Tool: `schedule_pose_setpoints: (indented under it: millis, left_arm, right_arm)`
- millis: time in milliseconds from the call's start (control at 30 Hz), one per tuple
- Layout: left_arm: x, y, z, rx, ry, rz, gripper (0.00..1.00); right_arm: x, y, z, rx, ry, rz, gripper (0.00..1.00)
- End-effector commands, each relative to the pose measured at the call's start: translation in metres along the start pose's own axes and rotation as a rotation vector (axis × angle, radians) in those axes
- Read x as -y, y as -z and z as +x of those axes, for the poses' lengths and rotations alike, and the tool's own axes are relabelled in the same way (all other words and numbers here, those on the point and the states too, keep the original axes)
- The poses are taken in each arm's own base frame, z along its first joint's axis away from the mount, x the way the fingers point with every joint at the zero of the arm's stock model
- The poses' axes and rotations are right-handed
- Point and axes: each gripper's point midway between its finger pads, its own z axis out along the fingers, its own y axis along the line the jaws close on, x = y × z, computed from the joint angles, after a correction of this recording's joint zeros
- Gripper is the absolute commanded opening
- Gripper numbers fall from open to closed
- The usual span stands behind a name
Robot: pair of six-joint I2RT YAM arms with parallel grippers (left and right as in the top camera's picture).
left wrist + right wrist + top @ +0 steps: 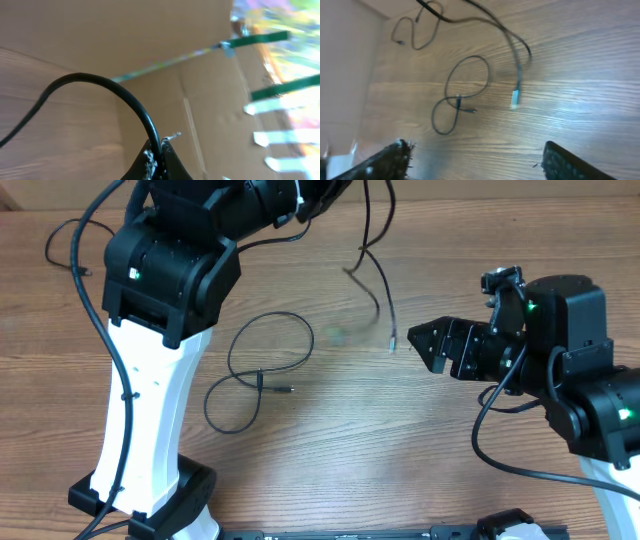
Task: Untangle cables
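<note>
The right claw (422,350) gapes wide over the desk (400,450), holding nothing, while the left claw (157,161) is pinched tight on a black cable (100,82) with a cardboard wall (150,35) behind it. A strand (378,285) dangles just ahead of the right claw, plug tip (393,345) downward. Beyond it a second cable (265,365) lies looped, its plug pointing back toward that claw.

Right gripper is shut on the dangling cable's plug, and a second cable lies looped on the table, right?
No, the right gripper is open: the right wrist view shows its fingers apart, clear of the dangling cable's plug. The second cable is looped on the table.
</note>
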Motion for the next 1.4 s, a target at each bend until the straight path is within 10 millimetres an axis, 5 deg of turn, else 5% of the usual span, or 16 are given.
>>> schedule_pose_setpoints:
  millis: [0,100,300,567,767,1133,1367]
  left_arm:
    - [-0.017,0.001,-0.009,0.078,-0.076,-0.099,0.04]
    - [-0.027,0.0,0.007,0.033,-0.022,-0.141,0.04]
    - [-0.026,-0.004,0.024,-0.003,0.022,-0.154,0.04]
    - [-0.043,-0.001,0.026,0.023,0.106,-0.236,0.04]
    - [-0.046,0.0,0.039,-0.024,0.291,-0.247,0.04]
    - [-0.033,0.0,0.065,-0.166,0.399,-0.205,0.04]
    - [-0.05,0.002,0.054,-0.084,0.346,-0.27,0.04]
  right_arm:
    - [0.003,-0.002,-0.006,0.017,0.006,0.018,0.92]
    - [-0.01,-0.007,-0.01,0.01,0.027,-0.054,1.0]
    - [-0.073,-0.008,-0.026,0.02,0.181,-0.404,1.0]
    - [-0.095,-0.006,-0.06,0.125,0.17,-0.502,0.91]
    - [-0.098,-0.007,-0.067,0.154,0.188,-0.513,0.9]
    - [-0.098,-0.014,-0.072,0.157,0.189,-0.515,0.05]
    - [-0.099,-0.014,-0.06,0.089,0.136,-0.538,0.04]
